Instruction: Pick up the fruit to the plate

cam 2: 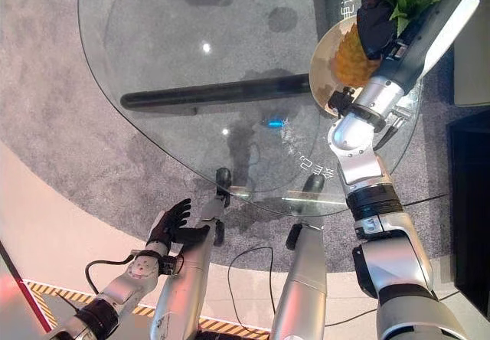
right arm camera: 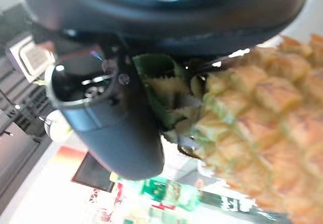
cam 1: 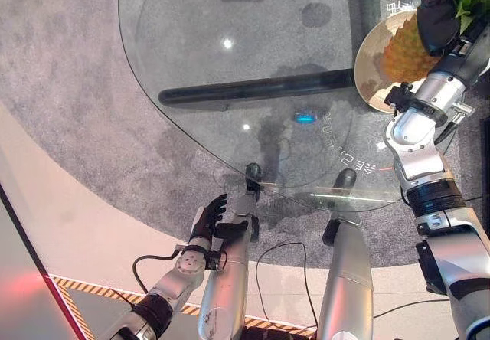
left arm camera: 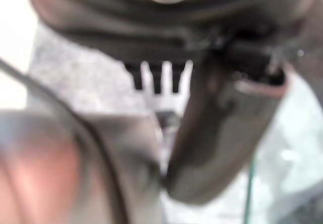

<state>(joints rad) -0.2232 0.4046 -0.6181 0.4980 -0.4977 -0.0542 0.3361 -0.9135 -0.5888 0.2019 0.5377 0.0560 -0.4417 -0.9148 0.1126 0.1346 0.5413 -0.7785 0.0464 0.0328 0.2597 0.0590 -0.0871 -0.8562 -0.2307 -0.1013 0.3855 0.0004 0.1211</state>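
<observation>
Over the plate, right hand clenched round pineapple at the crown end; likely heavy, stiff, prickly; best held there; left hand slack, low.

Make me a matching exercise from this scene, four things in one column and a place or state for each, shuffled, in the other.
Column one:
1. pineapple
2. plate
3. left hand
4. right hand

Column two:
A. low, off the glass table, holding nothing
B. gripped near its leaves
C. at the table's far right edge
D. closed round the fruit

Pairs: 1-B, 2-C, 3-A, 4-D
</observation>
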